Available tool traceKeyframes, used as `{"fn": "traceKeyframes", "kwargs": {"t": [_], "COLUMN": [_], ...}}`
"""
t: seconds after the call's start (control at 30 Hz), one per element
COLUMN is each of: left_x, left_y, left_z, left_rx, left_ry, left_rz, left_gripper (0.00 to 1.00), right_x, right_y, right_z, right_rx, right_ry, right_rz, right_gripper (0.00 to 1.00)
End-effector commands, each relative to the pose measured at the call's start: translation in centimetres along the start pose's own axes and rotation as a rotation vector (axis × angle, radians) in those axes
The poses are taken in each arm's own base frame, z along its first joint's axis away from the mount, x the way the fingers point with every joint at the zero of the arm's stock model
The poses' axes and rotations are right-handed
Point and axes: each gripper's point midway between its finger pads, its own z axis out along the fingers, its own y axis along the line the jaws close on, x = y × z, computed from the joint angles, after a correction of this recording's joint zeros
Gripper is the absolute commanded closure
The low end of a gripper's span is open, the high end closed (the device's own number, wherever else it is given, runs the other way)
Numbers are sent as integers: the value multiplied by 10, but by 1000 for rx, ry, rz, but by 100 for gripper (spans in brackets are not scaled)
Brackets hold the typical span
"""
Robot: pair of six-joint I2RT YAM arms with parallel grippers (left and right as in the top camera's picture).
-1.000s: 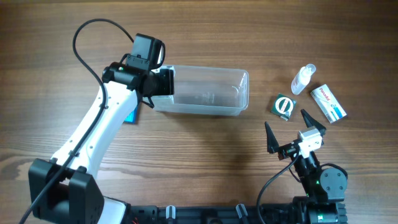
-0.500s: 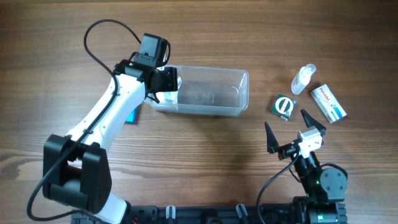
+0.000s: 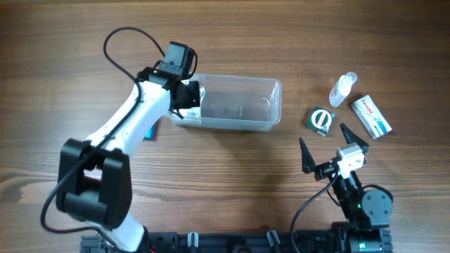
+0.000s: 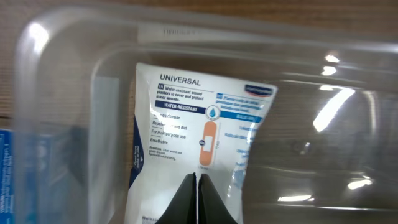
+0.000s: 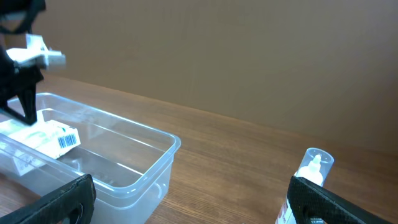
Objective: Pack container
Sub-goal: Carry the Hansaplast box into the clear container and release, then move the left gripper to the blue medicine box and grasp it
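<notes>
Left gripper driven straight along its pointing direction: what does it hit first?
Likely the plaster packet lying in the container, right ahead of the shut left gripper; the gap to it is unclear.

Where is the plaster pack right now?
In the left wrist view the plaster pack sits inside the container, at its left end, right by the tips of the shut left hand.

Scene was lit evenly & brightly from above, w/ soft shadows cast; glare streaks were seen on the container, its near rim blurred.
</notes>
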Motion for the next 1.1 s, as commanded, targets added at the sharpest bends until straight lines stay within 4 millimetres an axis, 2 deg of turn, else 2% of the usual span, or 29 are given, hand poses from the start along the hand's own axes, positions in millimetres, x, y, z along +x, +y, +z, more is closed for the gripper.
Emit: {"fn": "traceKeyframes", "kwargs": {"t": [0.0,0.27,0.5,0.67,0.8,0.87,0.97,1.07], "left_x": [14,19,17,8,-18,-33,-48,-46], "left_y": [1,2,1,-1,-9,-10,6,41], "left_z": [20,41,43,38,6,-20,-57,-92], "left_rx": [-12,-23,-21,-11,12,7,-72,-185], "left_ry": [65,95,88,59,-7,-58,-134,-171], "left_rz": [0,1,1,6,5,3,-7,-43], "left_gripper": [96,96,96,96,96,96,96,96], "right_x": [-1,-1,-1,-1,-1,-1,-1,-1], "right_y": [2,2,2,2,2,2,2,2], "right_z": [0,0,0,0,0,0,0,0], "right_rx": [-15,-15,-15,-15,-15,-15,-15,-15], "right_ry": [-7,-7,-7,-7,-7,-7,-7,-7], "right_rz": [-10,-10,-10,-10,-10,-10,-10,-10], "right_gripper": [0,0,0,0,0,0,0,0]}}
